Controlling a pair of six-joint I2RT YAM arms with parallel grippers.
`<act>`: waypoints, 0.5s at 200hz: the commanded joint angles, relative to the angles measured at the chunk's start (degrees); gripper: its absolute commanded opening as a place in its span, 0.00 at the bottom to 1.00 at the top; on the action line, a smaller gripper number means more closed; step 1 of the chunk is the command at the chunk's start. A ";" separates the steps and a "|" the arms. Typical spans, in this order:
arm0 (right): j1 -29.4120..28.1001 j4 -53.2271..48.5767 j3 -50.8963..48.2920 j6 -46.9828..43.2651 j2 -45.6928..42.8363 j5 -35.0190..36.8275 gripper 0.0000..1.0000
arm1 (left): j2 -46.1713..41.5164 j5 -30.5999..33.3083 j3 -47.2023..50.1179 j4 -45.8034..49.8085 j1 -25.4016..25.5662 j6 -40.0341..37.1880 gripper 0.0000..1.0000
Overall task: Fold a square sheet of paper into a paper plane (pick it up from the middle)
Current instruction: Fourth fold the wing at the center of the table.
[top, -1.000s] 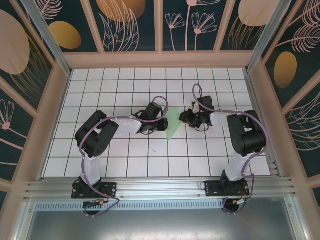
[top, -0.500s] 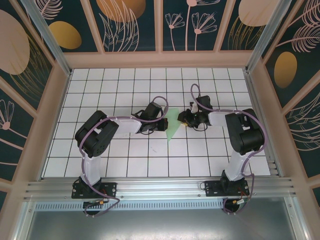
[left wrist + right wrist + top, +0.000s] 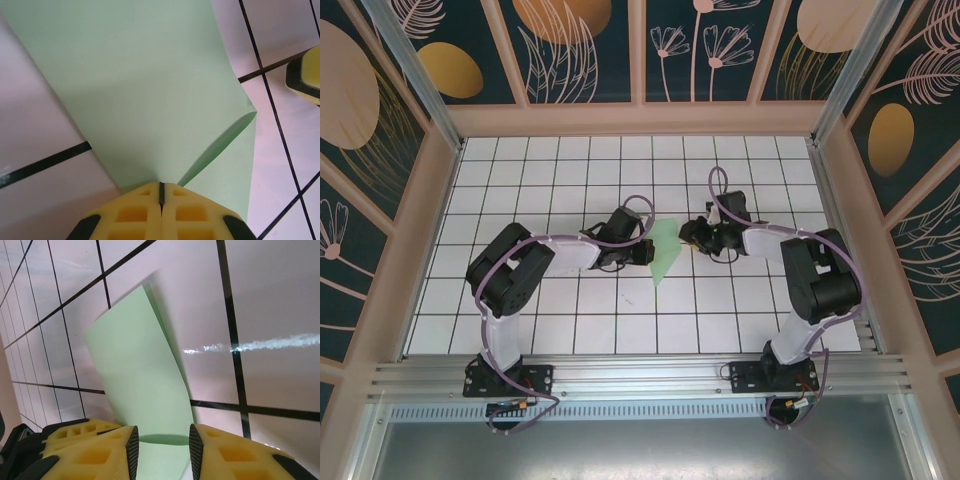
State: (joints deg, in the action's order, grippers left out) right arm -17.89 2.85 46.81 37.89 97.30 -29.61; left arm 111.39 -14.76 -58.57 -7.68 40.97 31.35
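Observation:
The pale green sheet of paper [image 3: 663, 250] lies mid-table, folded into a slim wedge with its point toward the arms. My left gripper [image 3: 646, 250] is at its left edge. In the left wrist view the left gripper [image 3: 161, 187] is shut on the paper [image 3: 150, 90], and one flap lifts up from the pinch. My right gripper [image 3: 689, 234] hovers at the paper's upper right edge. In the right wrist view the right gripper [image 3: 162, 452] stands open, with the paper [image 3: 137, 375] curving up between its fingers [image 3: 132, 450] without touching them.
The white grid table [image 3: 570, 160] is fenced by wooden walls [image 3: 430, 220] on three sides. A yellow finger of the right gripper [image 3: 306, 80] shows at the right edge of the left wrist view. A white scuff [image 3: 260, 344] marks a tile.
The right arm's elbow has swung a little to the right while its gripper stayed beside the paper. The left arm and the paper have hardly moved.

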 commanded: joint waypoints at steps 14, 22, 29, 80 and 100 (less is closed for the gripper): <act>-1.40 1.89 -2.21 4.11 -0.43 -1.77 0.36 | -0.47 -3.21 4.01 2.04 0.14 1.78 0.02; -1.72 1.61 -2.08 4.29 -0.33 -1.86 0.36 | -0.76 -3.62 4.84 0.86 0.14 2.57 0.02; -1.79 1.51 -2.07 4.47 -0.15 -1.95 0.36 | -0.90 -3.85 5.34 0.00 0.16 3.20 0.02; -2.18 0.88 -2.81 5.52 0.26 -1.16 0.36 | -1.26 -5.71 6.96 -3.99 0.15 5.80 0.02; -2.23 0.92 -3.71 6.21 -0.57 0.30 0.37 | -1.53 -5.71 7.50 -4.75 0.08 6.25 0.02</act>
State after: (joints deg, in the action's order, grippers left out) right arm -19.73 4.01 44.71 42.59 97.30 -30.85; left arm 109.91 -18.55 -53.28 -14.46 40.86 35.97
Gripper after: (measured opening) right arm 0.363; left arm 0.068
